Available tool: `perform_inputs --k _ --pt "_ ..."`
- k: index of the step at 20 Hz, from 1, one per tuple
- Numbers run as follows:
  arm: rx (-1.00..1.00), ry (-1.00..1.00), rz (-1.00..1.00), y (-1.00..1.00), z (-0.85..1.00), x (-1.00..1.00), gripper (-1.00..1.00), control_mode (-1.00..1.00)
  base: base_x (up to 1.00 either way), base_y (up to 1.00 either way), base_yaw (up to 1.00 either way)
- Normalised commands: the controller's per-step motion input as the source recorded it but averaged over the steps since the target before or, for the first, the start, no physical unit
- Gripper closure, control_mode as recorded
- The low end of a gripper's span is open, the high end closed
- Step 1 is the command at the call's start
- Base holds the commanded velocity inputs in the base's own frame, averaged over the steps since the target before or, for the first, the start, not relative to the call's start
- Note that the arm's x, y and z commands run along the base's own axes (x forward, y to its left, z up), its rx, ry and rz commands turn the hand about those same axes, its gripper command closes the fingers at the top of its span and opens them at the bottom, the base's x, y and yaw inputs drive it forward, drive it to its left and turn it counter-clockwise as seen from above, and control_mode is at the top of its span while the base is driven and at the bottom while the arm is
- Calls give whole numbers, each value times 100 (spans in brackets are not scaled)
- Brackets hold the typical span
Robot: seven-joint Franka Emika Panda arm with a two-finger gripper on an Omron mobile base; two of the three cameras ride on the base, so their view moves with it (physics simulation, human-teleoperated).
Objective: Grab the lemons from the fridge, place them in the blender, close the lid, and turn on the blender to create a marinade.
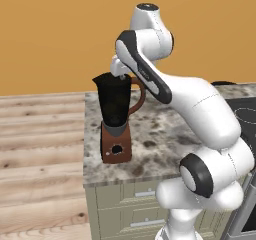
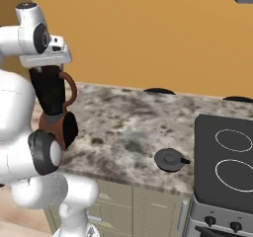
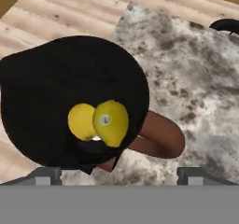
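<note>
The blender (image 1: 116, 119) stands near the counter's left edge, its black jar open at the top, on a brown base with a curved brown handle (image 3: 158, 136). Looking down into the jar (image 3: 56, 78), I see two yellow lemons (image 3: 111, 122) side by side, one (image 3: 80, 120) partly behind the other. My gripper (image 1: 120, 75) hovers just over the jar's mouth, open, its fingertips (image 3: 44, 174) spread wide and holding nothing. The lid (image 2: 170, 159), a dark grey disc with a knob, lies on the counter near the stove. The fridge is out of view.
A black stove top (image 2: 227, 154) with ring burners sits at the counter's right end. The marbled counter (image 2: 128, 122) ends just left of the blender, with wood floor (image 1: 40, 144) beyond. An orange wall runs behind, and drawers (image 1: 132, 204) sit below the counter.
</note>
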Motion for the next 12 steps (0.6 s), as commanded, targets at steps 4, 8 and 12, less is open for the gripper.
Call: perform_inputs --k 4,8,12 --pt "6 -2 -17 -100 0 -100 -100 -100 0 0 0" --pt "1 0 -19 -100 -10 -97 -100 -100 0 0 0" --pt "0 5 -30 -100 -47 -35 -100 -100 0 0 0"
